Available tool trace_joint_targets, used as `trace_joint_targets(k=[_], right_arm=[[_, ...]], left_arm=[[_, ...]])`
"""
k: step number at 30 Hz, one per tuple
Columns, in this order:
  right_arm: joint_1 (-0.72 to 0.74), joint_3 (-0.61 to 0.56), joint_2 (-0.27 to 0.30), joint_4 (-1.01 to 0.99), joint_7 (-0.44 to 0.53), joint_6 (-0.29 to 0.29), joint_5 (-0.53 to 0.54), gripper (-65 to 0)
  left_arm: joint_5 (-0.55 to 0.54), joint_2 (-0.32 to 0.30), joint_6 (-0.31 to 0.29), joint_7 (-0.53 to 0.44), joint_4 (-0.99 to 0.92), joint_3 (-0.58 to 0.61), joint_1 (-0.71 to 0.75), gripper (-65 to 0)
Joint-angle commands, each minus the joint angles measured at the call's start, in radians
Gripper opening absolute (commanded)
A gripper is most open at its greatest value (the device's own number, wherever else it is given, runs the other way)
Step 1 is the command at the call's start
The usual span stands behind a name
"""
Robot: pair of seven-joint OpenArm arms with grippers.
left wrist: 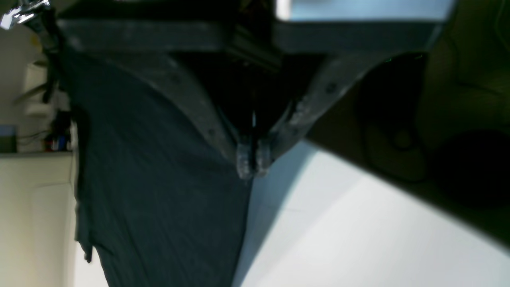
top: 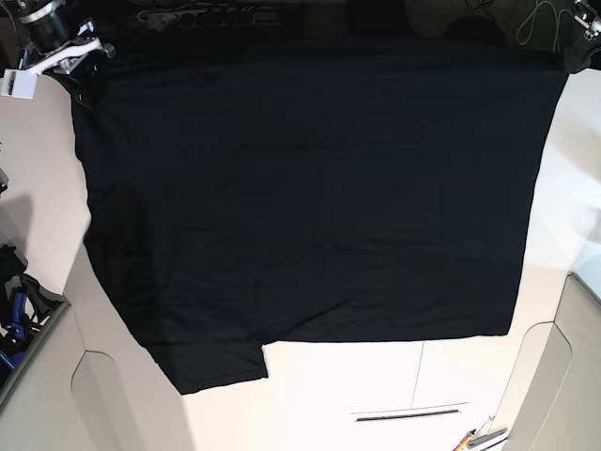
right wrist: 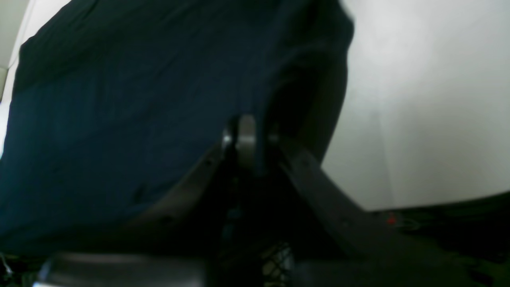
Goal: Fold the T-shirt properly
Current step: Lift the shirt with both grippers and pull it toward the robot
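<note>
Hanging spread wide above the white desk (top: 376,395): black T-shirt (top: 310,207), matte cloth, faintly creased, one sleeve drooping. Left gripper (left wrist: 253,161) and right gripper (right wrist: 247,137) jaws pinching shut on top corners.

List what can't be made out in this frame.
- T-shirt print: none visible in any view, only plain black cloth.
- Table under the shirt: hidden in the base view.
- Right claw: blurred wrist view.
- Left claw: nearly cut off at the base view's corner.
</note>
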Motion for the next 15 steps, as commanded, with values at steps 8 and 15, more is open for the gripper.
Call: trace_joint_targets(k=[8, 15], right_arm=[[0.132, -0.011, 0.011, 0.060, 0.023, 0.006, -0.021, -65.0], [0.341, -0.112, 0.011, -0.039, 0.042, -0.024, -0.152, -65.0]], left_arm=[[-0.032, -0.035, -0.009, -0.019, 0.087, 0.018, -0.112, -65.0], [0.247, -0.080, -0.009, -0.219, 0.085, 0.188, -0.263, -65.0]])
